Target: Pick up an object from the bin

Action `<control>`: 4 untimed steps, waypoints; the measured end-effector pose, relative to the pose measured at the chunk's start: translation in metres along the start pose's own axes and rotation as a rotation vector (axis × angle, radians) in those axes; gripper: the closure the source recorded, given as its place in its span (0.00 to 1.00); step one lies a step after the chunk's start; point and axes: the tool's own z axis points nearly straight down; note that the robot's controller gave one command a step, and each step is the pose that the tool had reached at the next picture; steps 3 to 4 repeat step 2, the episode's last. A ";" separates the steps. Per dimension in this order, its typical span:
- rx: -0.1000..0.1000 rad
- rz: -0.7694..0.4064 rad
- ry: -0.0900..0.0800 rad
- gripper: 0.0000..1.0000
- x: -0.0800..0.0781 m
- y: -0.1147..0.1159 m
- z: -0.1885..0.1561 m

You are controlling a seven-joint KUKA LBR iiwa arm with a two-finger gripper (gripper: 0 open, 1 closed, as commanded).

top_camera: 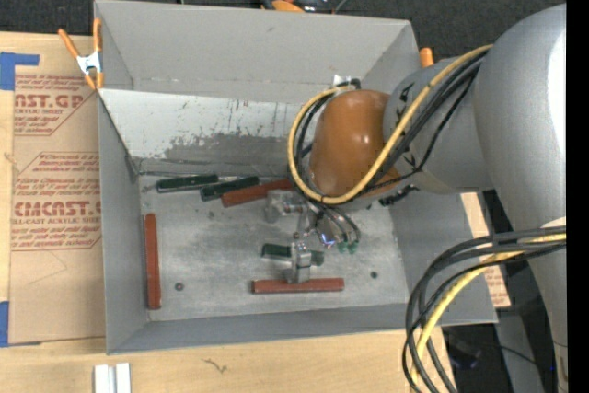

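Bin pick, descent stage: gripper (302,264) low over a red-brown bar (297,286) near the front edge of the bin (230,69)
Whether the claw was spread or pressed together could not be told; a short dark green piece (274,250) lay just beside it. Judged: grasp not yet made; the next move called for settling across the bar's narrow width, closing, then lifting clear of the green piece
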 end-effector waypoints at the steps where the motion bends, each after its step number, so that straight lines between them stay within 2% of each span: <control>1: -0.001 -0.001 -0.007 1.00 -0.002 0.001 -0.004; 2: 0.002 -0.013 -0.015 1.00 0.015 -0.009 -0.154; 4: 0.002 -0.013 -0.015 1.00 0.015 -0.009 -0.154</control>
